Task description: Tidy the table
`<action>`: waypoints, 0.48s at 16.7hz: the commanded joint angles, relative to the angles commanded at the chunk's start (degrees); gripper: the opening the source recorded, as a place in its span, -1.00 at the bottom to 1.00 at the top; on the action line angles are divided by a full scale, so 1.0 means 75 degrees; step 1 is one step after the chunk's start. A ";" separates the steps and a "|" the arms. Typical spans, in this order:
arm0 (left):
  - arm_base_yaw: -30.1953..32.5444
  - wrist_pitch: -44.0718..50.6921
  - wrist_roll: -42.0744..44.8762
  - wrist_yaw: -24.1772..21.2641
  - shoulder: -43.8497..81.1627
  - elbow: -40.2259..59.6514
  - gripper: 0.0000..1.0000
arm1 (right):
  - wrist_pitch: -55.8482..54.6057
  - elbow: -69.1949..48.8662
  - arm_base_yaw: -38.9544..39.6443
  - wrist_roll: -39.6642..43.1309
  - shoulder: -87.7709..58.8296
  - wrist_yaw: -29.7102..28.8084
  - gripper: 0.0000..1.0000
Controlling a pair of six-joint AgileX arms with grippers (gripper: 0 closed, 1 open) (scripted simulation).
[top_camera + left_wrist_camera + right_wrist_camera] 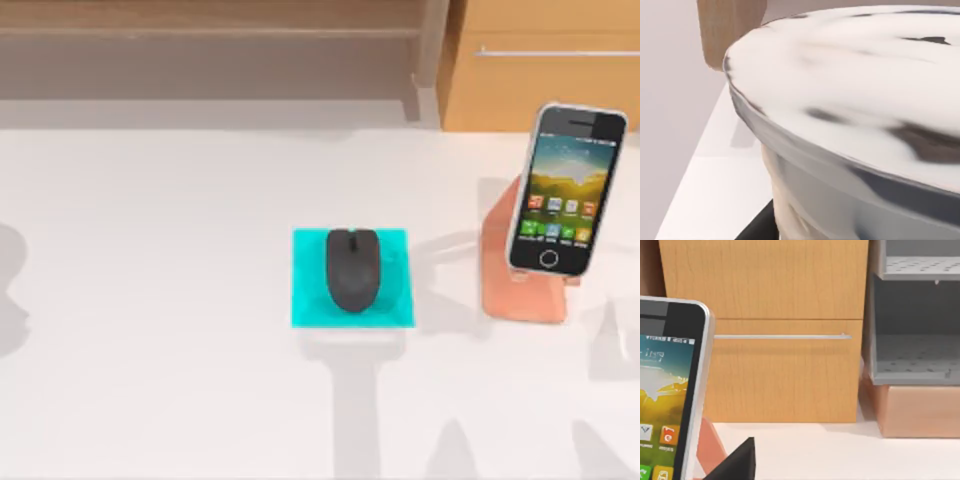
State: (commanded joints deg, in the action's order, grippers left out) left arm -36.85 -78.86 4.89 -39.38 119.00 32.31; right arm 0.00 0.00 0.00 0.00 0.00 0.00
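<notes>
White desk (150,300) carries four loose things. A black mouse (353,269) sits centred on a cyan mat (310,300) mid-desk. A phone (566,190) leans upright on a salmon stand (500,270) near the desk's right edge, towards the back. A wooden cabinet (540,90) with a metal handle (555,52) stands at the back right corner.

My right wrist view shows the phone (667,390) close up, with the cabinet front (785,375) behind it; a dark claw tip (740,460) pokes in by the stand. Cannot tell how far my right claw is open, and nothing visibly held. My left wrist view has a pale curved surface right up close; left claw state cannot tell either.

Handling guess: phone is rigid, slick glass and thin, so pinch the long side edges, not the screen. It's only leaning, so it could tip. Mouse is light, smooth and domed; grip across its narrow flanks. Mat is thin and probably slides.
</notes>
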 joint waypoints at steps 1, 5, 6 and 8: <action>0.0000 0.0094 0.0001 0.0001 -0.0096 -0.0004 -1.00 | 0.0000 0.0000 0.0000 0.0000 0.0000 0.0000 1.00; -0.0001 0.0279 0.0002 0.0002 -0.0290 -0.0010 -1.00 | 0.0000 0.0000 0.0000 0.0000 0.0000 0.0000 1.00; -0.0001 0.0279 0.0002 0.0002 -0.0290 -0.0010 -1.00 | 0.0000 0.0000 0.0000 0.0000 0.0000 0.0000 1.00; 0.0000 0.0263 0.0014 0.0004 -0.0263 -0.0001 -1.00 | 0.0000 0.0000 0.0000 0.0000 0.0000 0.0000 1.00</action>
State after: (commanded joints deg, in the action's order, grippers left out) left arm -36.85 -76.88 4.99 -39.35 117.03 32.30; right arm 0.00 0.00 0.00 0.00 0.00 0.00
